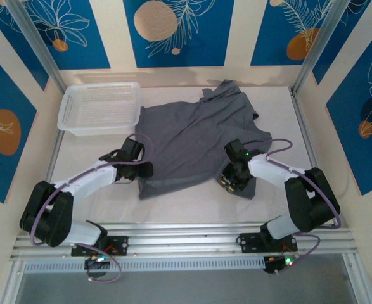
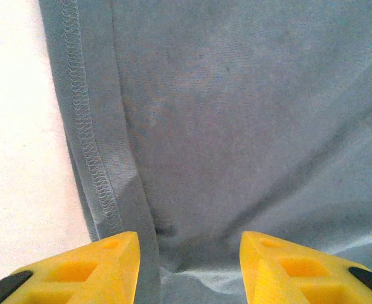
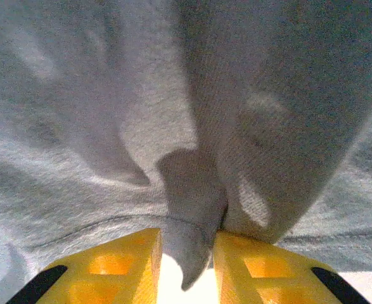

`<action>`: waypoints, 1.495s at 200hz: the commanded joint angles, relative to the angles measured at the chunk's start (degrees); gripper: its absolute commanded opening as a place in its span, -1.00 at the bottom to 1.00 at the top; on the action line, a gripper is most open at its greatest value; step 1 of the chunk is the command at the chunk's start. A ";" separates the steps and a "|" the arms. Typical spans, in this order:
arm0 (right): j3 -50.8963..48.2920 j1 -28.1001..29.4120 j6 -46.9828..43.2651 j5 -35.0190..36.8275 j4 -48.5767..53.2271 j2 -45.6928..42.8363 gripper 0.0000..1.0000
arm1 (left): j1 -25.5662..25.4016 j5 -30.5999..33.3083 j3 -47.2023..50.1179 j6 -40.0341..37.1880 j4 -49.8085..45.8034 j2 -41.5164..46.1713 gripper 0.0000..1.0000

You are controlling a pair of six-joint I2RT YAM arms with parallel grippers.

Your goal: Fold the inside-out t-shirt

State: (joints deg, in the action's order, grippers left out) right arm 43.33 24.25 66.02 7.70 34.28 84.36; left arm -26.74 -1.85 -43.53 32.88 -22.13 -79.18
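We start at the right gripper [image 3: 187, 246]: its yellow fingers are still part open with a tongue of grey cloth loose between them, so it does not yet grip the inside-out t-shirt [image 1: 198, 136] at its near right edge. There is no pinch yet, with only a small tuck in the gap. We judge that a deeper bite would serve better before any lift, or the cloth may slide out.

Across to the left gripper [image 2: 189, 253]: its fingers stand well apart over the shirt's near left corner, with cloth lying in the gap and nothing clamped. To do this step well we want it to take the stitched hem [image 2: 87, 145] just beside its left finger. Both corners can then rise level and travel together toward the far edge, keeping the fold line straight.

Outward now: the shirt lies spread across the middle of the table [image 1: 192, 206], rumpled toward the far right corner. Its left side runs up close to the white basket [image 1: 97, 128] in the far left corner.

The overhead view gives us the whole layout and both arms at the near corners of the cloth, but not how the fingers stand. The wrist views settle that, and the left one also shows the raised seam stitching.
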 commanded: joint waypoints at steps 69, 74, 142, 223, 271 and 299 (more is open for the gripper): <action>1.22 -0.04 -0.18 2.94 6.31 -6.95 -1.00 | 0.28 1.49 0.55 0.35 -3.63 2.67 -0.09; 1.78 0.05 -0.34 3.76 7.50 -8.64 -1.00 | 0.29 1.37 0.61 0.58 -4.09 3.19 -0.09; 2.68 0.80 -5.03 8.69 8.45 -23.88 -1.00 | -1.82 3.49 -0.31 1.82 -10.69 4.36 -0.09; 3.04 0.97 -6.96 9.18 7.69 -24.57 -1.00 | -11.45 0.53 8.99 19.32 -14.00 14.47 -0.41; 2.99 1.15 -6.87 8.58 7.89 -24.74 -1.00 | -11.56 1.81 11.75 29.87 -8.53 11.93 -0.31; 2.99 1.33 -6.78 8.70 8.20 -25.03 -1.00 | -11.58 -1.09 12.64 32.62 -2.53 8.74 -0.30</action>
State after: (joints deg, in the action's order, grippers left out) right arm 45.87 25.12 59.72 15.53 41.65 60.10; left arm -38.02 -0.43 -32.01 59.83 -30.44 -68.29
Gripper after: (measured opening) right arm 0.060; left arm 0.346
